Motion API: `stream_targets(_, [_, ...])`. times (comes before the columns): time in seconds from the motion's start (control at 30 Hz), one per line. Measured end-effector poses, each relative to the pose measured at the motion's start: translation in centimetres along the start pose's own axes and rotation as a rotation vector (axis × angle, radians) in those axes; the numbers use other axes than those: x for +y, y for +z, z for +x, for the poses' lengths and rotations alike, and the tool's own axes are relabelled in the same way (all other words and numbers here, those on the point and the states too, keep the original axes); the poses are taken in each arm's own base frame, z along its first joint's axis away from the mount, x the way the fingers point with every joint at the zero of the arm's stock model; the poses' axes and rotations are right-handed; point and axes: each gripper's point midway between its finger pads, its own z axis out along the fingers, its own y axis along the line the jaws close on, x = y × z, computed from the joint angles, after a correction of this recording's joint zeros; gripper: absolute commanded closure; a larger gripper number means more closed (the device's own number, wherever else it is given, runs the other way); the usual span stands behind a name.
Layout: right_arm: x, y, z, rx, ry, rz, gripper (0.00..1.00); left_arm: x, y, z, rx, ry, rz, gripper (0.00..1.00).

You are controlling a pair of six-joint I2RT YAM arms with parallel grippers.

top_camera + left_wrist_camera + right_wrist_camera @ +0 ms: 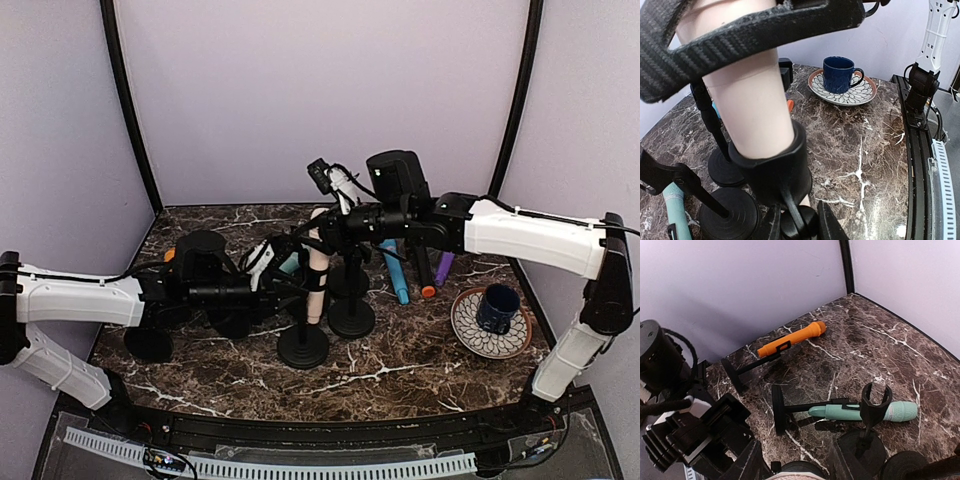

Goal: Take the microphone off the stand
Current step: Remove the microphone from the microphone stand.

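Top external view: beige cylindrical microphone (318, 268) stands near upright at table centre, lower end seated in the clip of the black round-base stand (303, 346); mic is not yet out of the stand. R arm reaches in from the right, and the right gripper (328, 232) sits at the mic's upper end. Right wrist view: one finger on each side of the beige top, i.e. claw clamped on the mic. Left wrist view confirms this: a black textured finger of the R claw crosses the mic's upper body, touching it. L arm reaches in from the left at low level. The left gripper (799, 226) is closed tight on the stand's joint just below the clip, w/ a finger on either side of the black knuckle. Dark marble-pattern table (875, 150) carries a dark blue cup (838, 74) on a patterned saucer (860, 94), well apart from the stand, on the right side. Right wrist view also shows an orange microphone (794, 338) and a teal microphone (865, 411), each lying on the table in a tipped-over stand, plus an empty black stand (875, 401) upright just in front of the teal unit.
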Motion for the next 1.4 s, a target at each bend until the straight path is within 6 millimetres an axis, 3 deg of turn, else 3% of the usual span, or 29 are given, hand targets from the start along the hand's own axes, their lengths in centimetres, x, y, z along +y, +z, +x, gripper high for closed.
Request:
stream_targets(0.37, [-1.5, -0.1, -1.1, 0.023, 0.086, 0.135, 0.88, 0.5, 0.2, -0.6, -0.024, 0.008, -0.026, 1.0])
stream_targets(0.93, [-0.7, -0.1, -1.3, 0.026, 0.019, 0.07, 0.88, 0.3, 0.3, -0.4, -0.018, 0.016, -0.024, 1.0])
stream_targets(1.4, [0.5, -1.7, -1.9, -0.019, -0.053, -0.089, 0.89, -0.1, 0.5, -0.6, -0.024, 0.031, -0.007, 1.0])
